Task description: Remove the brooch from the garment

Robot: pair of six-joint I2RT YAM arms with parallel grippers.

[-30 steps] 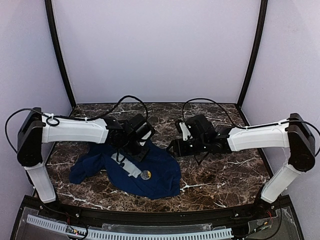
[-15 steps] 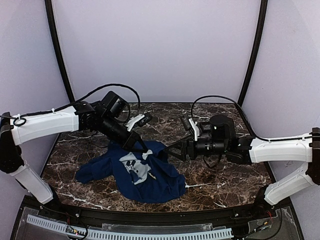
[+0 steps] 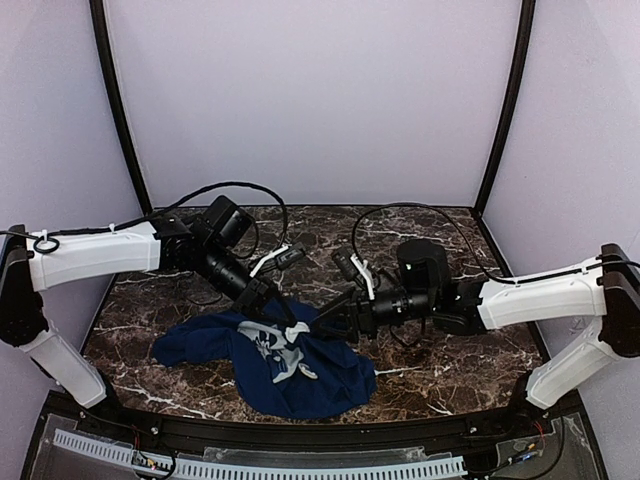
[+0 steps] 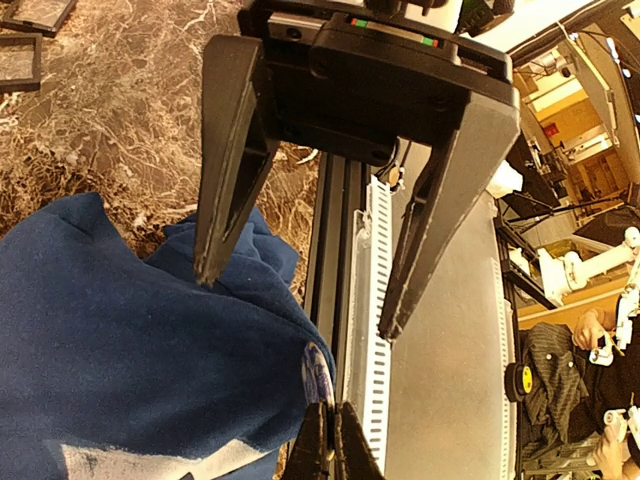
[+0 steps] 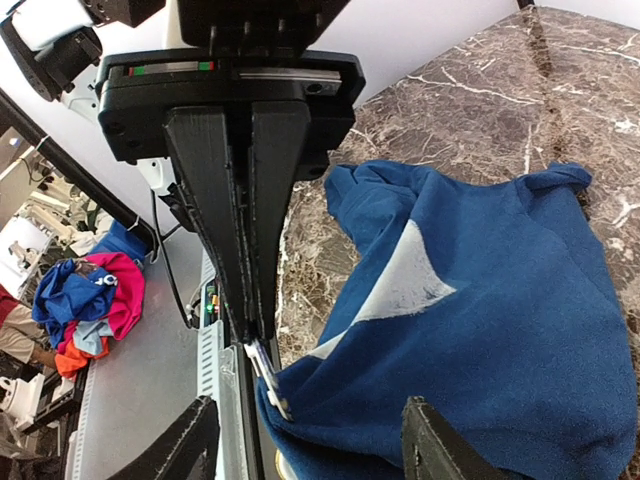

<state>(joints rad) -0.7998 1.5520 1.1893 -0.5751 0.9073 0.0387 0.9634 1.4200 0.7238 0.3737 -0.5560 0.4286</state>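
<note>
The garment [image 3: 310, 385], a navy T-shirt with a pale print [image 3: 278, 350], lies bunched at the front of the marble table [image 3: 450, 350]. One fold of it is pulled up. My left gripper [image 4: 331, 410] is shut on the edge of the brooch [image 4: 318, 372], a small bluish-silvery disc still on the cloth [image 4: 120, 340]. In the right wrist view the brooch [image 5: 262, 378] pokes out below the left gripper [image 5: 250, 335]. My right gripper [image 5: 310, 405] is open and faces the left one. Its fingers [image 4: 225, 200] stand either side of the raised fold, touching nothing.
Two black square frames on the right arm show against the marble beyond the shirt in the left wrist view. The table's black front rail and white slotted strip [image 3: 300, 468] run in front of the pinched fold. Cables [image 3: 420, 215] loop over both arms.
The brooch lay flat on the shirt a second ago. My left gripper now holds it by the edge with the cloth pulled up. The right gripper has moved left, close to it.
</note>
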